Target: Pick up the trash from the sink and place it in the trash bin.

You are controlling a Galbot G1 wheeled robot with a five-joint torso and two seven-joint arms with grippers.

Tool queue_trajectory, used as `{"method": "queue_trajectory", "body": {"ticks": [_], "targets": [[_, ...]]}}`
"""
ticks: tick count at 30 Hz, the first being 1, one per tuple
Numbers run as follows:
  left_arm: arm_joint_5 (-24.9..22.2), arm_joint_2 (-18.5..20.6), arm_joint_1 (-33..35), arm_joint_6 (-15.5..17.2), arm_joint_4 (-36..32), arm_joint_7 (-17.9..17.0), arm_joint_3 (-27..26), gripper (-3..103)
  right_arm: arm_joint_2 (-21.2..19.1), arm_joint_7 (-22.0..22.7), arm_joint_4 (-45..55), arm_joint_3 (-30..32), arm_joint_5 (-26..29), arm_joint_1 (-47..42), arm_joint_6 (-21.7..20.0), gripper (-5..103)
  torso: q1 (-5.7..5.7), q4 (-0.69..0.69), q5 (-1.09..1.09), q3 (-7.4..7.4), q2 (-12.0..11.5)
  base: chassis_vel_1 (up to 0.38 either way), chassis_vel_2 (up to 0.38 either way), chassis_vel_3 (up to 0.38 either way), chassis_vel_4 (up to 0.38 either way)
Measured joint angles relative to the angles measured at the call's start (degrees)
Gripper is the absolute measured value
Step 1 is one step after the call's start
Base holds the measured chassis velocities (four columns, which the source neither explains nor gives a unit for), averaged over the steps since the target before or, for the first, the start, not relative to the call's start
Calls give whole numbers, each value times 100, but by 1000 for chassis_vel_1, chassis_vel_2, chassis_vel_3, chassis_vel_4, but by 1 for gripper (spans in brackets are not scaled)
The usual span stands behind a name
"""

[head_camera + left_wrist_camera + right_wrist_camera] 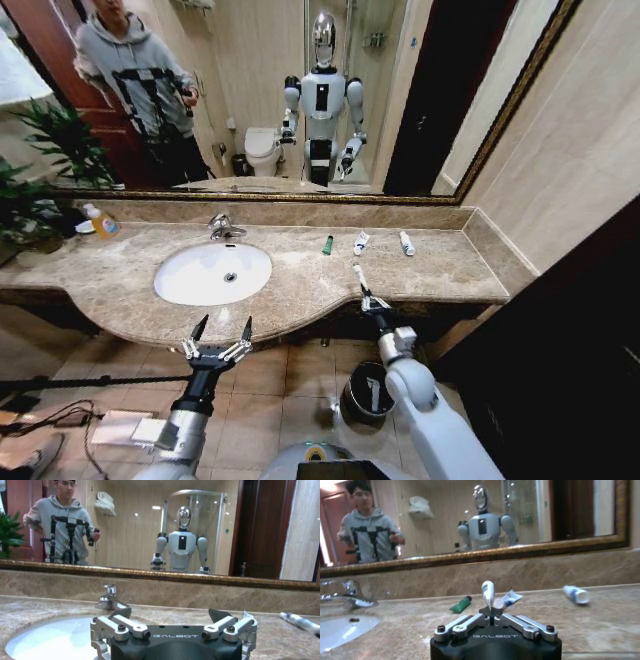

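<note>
My right gripper (366, 298) is shut on a white finger-sized tube (358, 274), held upright just above the counter's front edge; the right wrist view shows the tube (487, 590) rising from the closed gripper (492, 611). More trash lies on the counter behind: a dark-green tube (327, 244) (461, 604), a white sachet (361, 242) (512, 597) and a white tube (406, 243) (576, 594). The sink (170, 290) is to the left. My left gripper (223, 327) (171, 613) hangs open and empty before its front rim. The trash bin (352, 400) stands on the floor under my right arm.
A chrome tap (222, 228) stands behind the basin. An orange soap bottle (101, 222) and a plant (30, 200) occupy the counter's far left. A wall mirror (420, 90) backs the counter. A dark cabinet (560, 350) is at the right. Cables (60, 415) lie on the floor.
</note>
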Motion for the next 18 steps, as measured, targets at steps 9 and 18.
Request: {"method": "queue_trajectory", "body": {"ticks": [9,18], "targets": [[0,1,0,0,0,-1,0,100,261,216,209,171,-630,-1309,804,0,0,-1,1,0,0,0,0,0,0],[0,0,0,0,0,0,0,100,414,375,-432,36,-1129,-2124,1552,0,-1,-1,0,0,0,0,0,0,0]]}}
